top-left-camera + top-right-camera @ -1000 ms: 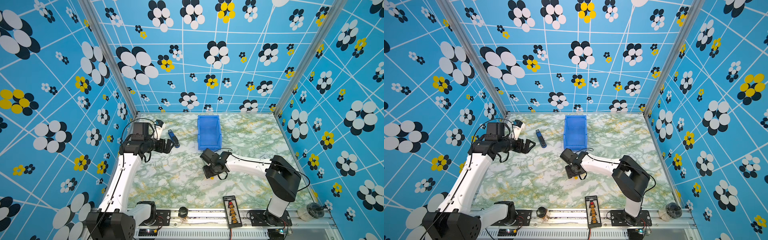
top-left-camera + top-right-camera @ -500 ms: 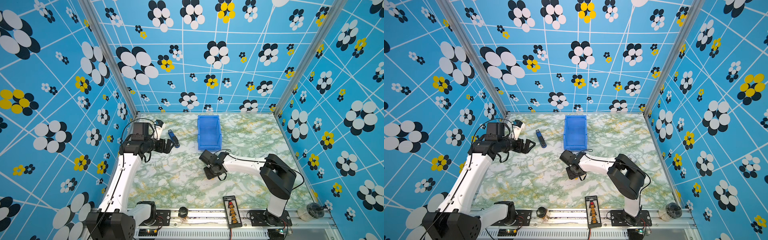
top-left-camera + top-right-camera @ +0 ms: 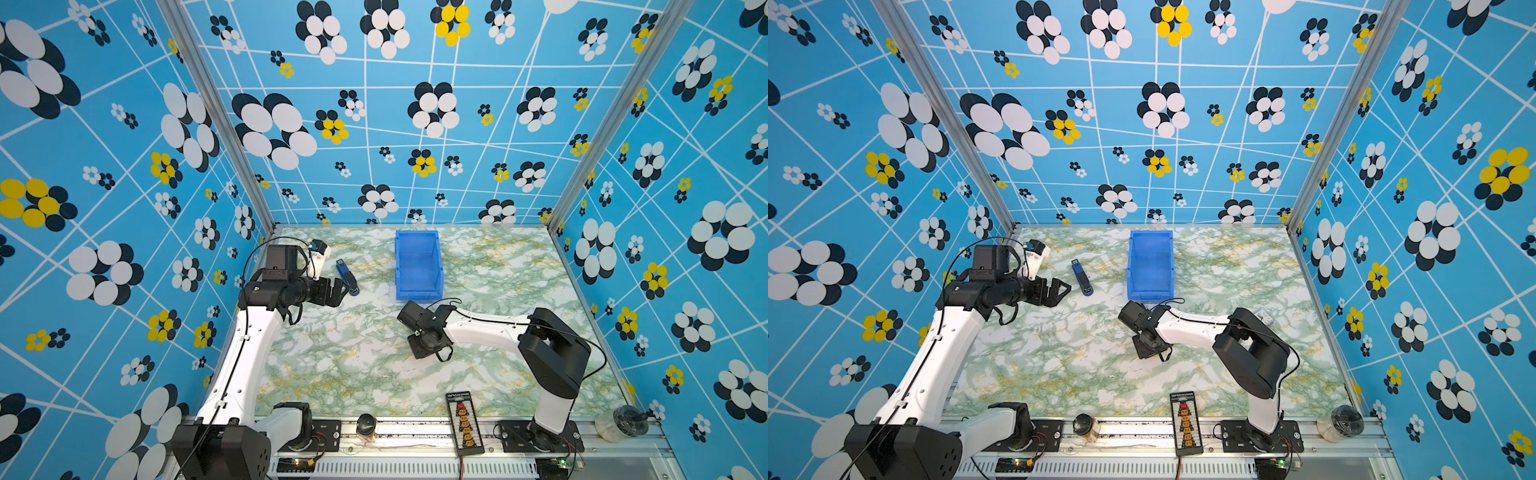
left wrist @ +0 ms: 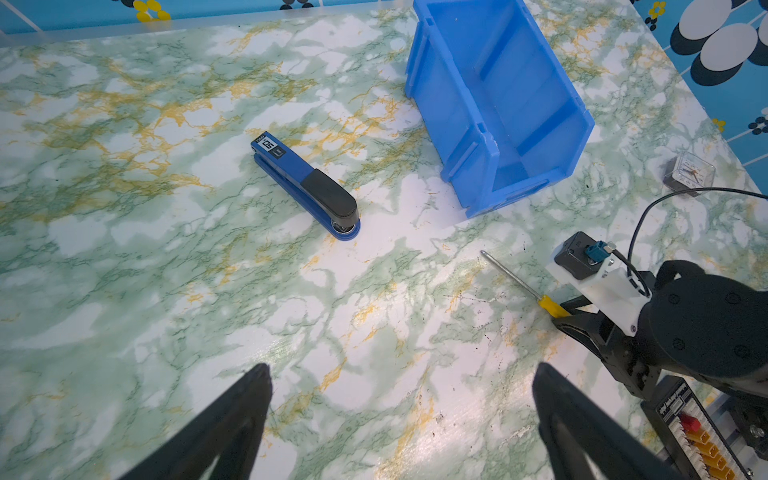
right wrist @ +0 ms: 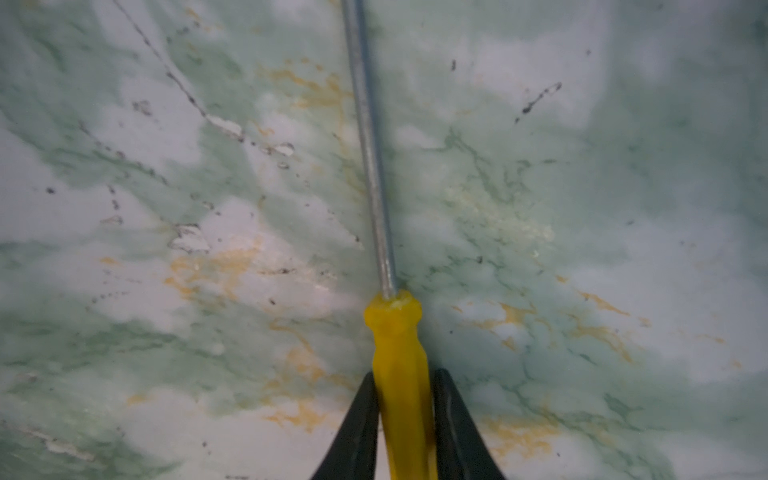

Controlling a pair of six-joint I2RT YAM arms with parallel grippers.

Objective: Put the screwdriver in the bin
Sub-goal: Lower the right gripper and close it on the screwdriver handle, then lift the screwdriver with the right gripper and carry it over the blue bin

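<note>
The screwdriver point(image 5: 399, 353) lies flat on the marble tabletop, yellow handle and thin grey shaft point(image 4: 513, 277). My right gripper point(image 5: 405, 376) reaches down to it, both black fingers pressed against the sides of the handle, shut on it. In both top views the right wrist point(image 3: 424, 332) hides the screwdriver and the fingers. The blue bin point(image 3: 398, 266) stands just behind that wrist, nothing visible inside it point(image 4: 449, 104). My left gripper point(image 4: 401, 374) hovers open at the left point(image 3: 338, 291), holding nothing.
A dark blue stapler point(image 3: 347, 278) lies between the left gripper and the bin. A small clock point(image 4: 688, 174) sits right of the bin. A connector board point(image 3: 464, 422), a dark jar point(image 3: 366, 424) and a clear jar with a dark top line the front rail.
The right gripper's fingers have closed onto the screwdriver's handle, and its arm has settled lower and slightly left. The left arm has not moved.
</note>
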